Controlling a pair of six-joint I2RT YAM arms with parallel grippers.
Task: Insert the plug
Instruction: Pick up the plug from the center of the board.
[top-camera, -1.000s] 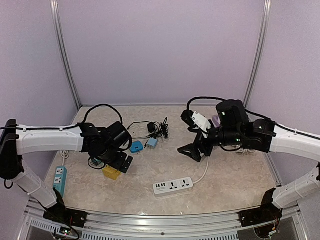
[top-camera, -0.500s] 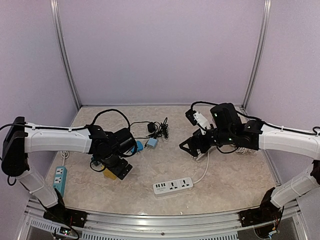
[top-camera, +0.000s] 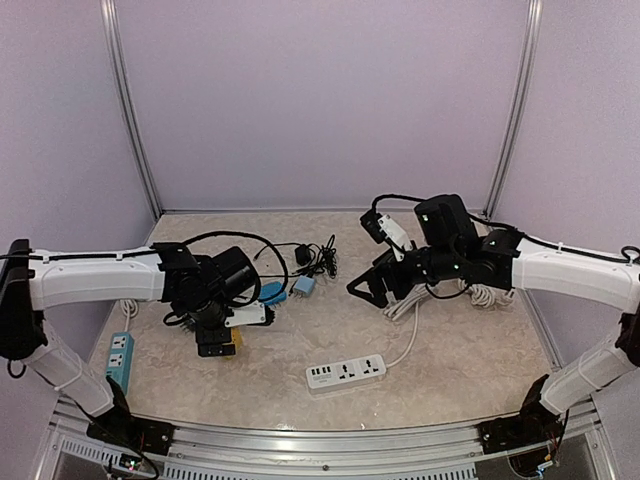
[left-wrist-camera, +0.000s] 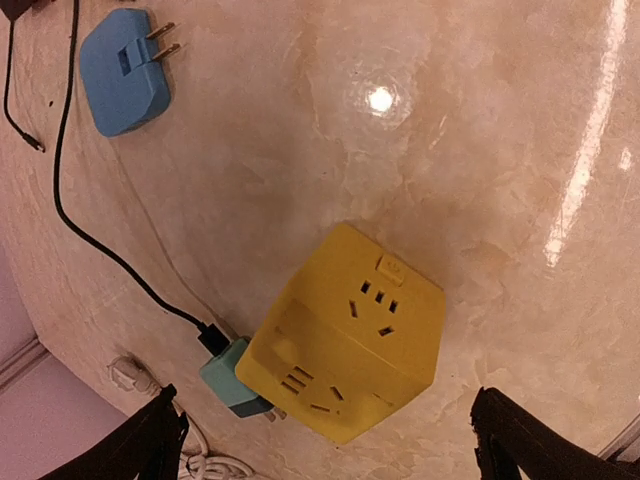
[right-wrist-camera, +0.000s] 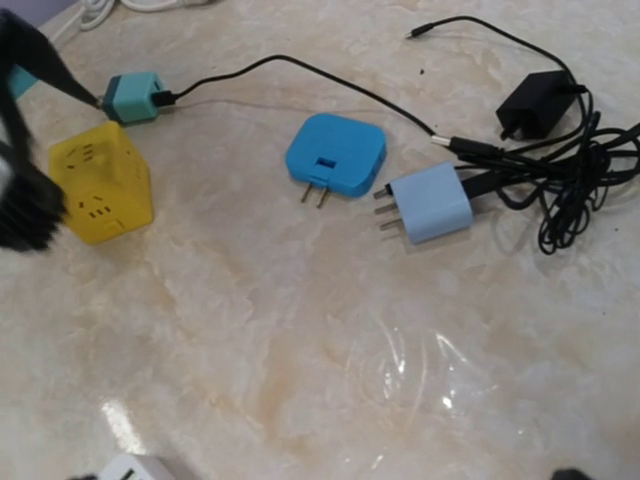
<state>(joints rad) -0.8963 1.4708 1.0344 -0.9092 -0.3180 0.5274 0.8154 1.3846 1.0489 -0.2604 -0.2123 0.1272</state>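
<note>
On marble (right-wrist-camera: 300, 330), blue plug (right-wrist-camera: 335, 152) points prongs at right end effector (top-camera: 365, 290), spread like left end effector (left-wrist-camera: 325, 400).

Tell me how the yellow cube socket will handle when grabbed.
The yellow cube socket looks hard plastic: probably stiff, flat-sided, unlikely to roll. The table is glossy, so it may slide. The corded teal plug beside it could drag along.

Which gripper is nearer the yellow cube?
Left. The left gripper hangs open directly above the yellow cube, a finger on either side; the right gripper is well away on the other side.
</note>
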